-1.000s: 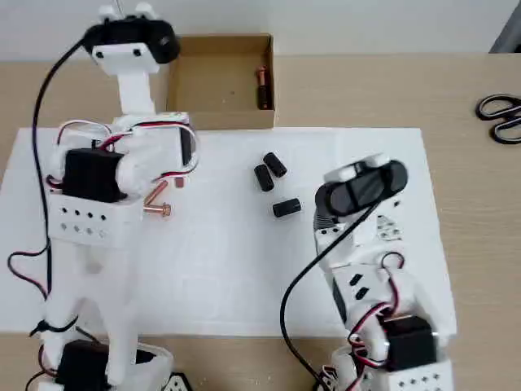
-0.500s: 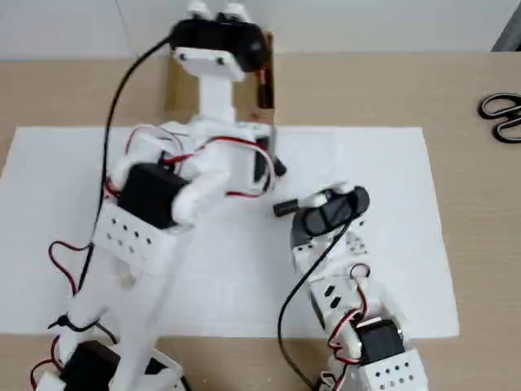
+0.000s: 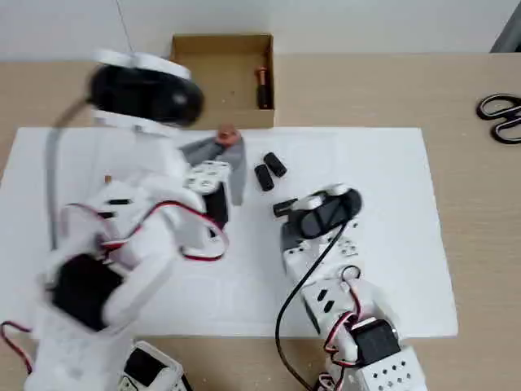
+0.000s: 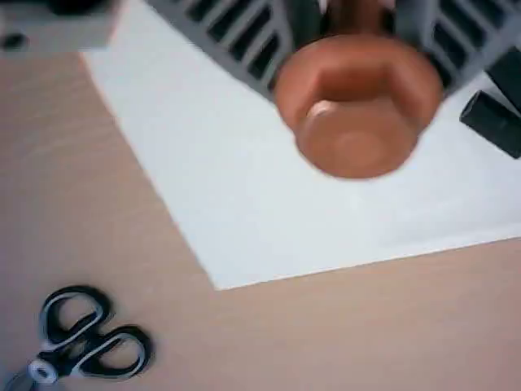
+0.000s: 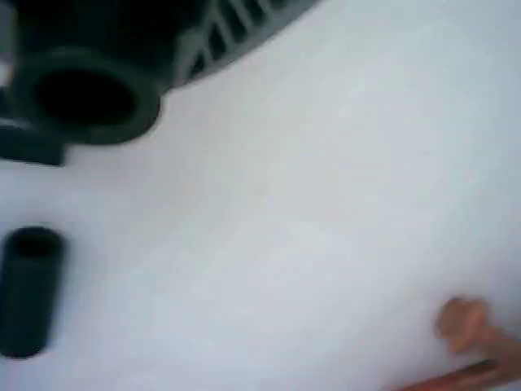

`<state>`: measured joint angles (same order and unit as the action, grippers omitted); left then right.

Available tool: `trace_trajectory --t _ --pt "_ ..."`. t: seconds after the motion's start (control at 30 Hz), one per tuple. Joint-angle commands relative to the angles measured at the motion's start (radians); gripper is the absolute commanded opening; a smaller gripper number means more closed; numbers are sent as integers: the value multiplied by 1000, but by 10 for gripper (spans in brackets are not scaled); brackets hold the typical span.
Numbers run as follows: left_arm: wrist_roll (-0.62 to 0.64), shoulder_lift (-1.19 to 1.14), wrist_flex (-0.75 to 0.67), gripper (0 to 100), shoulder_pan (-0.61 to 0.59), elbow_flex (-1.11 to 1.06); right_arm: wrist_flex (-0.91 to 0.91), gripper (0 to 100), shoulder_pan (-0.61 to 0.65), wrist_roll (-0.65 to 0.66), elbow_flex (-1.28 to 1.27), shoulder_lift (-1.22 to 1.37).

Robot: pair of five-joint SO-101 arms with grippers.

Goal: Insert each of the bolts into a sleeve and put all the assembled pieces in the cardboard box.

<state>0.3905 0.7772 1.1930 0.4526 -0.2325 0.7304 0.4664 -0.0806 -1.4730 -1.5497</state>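
Note:
My left gripper (image 3: 227,142) is shut on a copper bolt (image 3: 226,132) just in front of the cardboard box (image 3: 189,98). In the left wrist view the bolt's hexagonal head (image 4: 358,106) faces the camera between the grey fingers (image 4: 236,32). My right gripper (image 3: 286,208) is shut on a black sleeve (image 3: 284,207) low over the white paper; in its wrist view the sleeve's open end (image 5: 81,96) faces the camera. Two loose sleeves (image 3: 263,177) (image 3: 274,164) lie between the grippers. An assembled piece (image 3: 262,88) lies inside the box.
White paper (image 3: 391,179) covers the middle of the wooden table. Scissors (image 3: 501,116) lie at the far right edge of the table. A small copper piece (image 3: 107,178) peeks out beside the left arm.
The left arm swung toward the middle of the paper and now holds a bolt raised near the loose sleeves. The right gripper moved left and closed on the nearest sleeve.

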Motion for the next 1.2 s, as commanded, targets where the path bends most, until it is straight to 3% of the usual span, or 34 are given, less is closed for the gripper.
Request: trace_trajectory --t 0.0,0.2,0.63,1.17 --pt "-11 72 -278 6 -2 -254 -24 3 61 -8 5 -19" --pt "-5 103 -427 6 -2 -461 -25 3 68 -8 6 -21" --pt "117 104 -433 6 8 -489 -25 3 68 -9 -29 -186" --pt "118 98 -497 6 69 -524 -25 3 105 -12 -32 -182"
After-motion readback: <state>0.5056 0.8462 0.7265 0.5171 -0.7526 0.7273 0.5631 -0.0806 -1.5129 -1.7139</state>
